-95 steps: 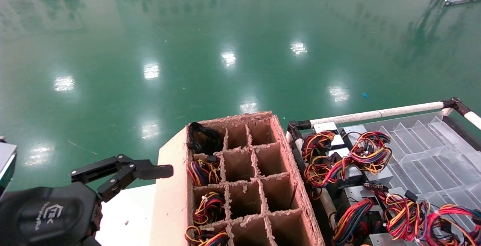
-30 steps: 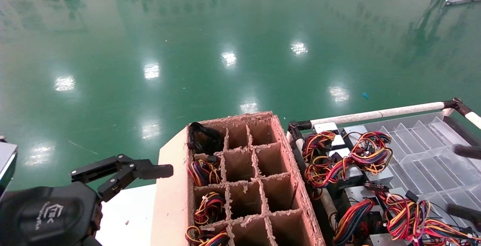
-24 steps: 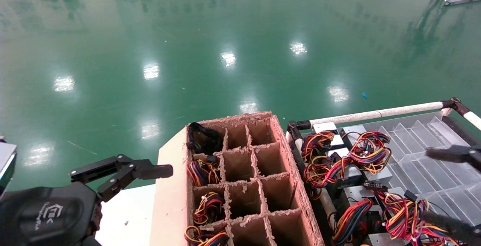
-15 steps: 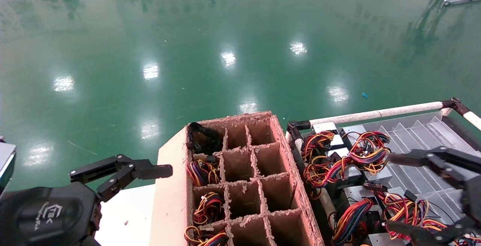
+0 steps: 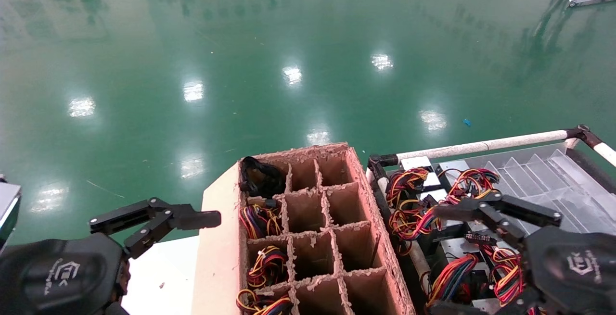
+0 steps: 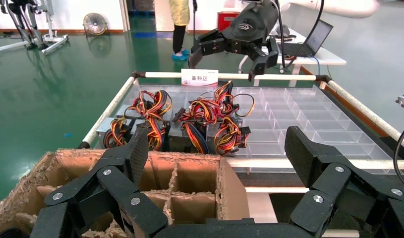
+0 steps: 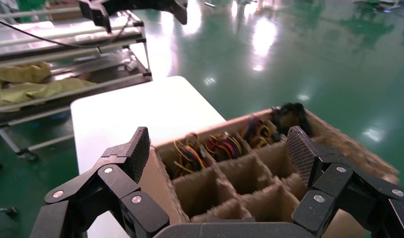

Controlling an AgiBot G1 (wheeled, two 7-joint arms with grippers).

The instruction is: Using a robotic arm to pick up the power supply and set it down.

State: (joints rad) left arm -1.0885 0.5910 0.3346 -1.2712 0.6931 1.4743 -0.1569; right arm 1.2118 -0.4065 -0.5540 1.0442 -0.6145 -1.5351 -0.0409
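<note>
Several power supplies (image 5: 417, 163), silver boxes trailing red, yellow and black wires, lie at the near-left end of a clear tray (image 5: 553, 175). My right gripper (image 5: 438, 259) hangs open over them. One finger sits above the wire bundles and the other at the view's lower edge. Nothing is held. In the right wrist view the right gripper (image 7: 219, 148) spans the cardboard box (image 7: 229, 183). My left gripper (image 5: 192, 220) is open and parked left of the box. The left wrist view shows the left gripper (image 6: 220, 148) open, with the power supplies (image 6: 200, 124) beyond.
A divided cardboard box (image 5: 358, 195) stands between the arms; wire bundles (image 5: 260, 221) fill its left column of cells. A white rail (image 5: 481, 145) edges the tray's far side. A white table (image 5: 163, 271) lies under the left gripper. Green floor lies beyond.
My right gripper has come into view from the right and swung left over the power supplies in the tray, and has opened. The left arm has not moved.
</note>
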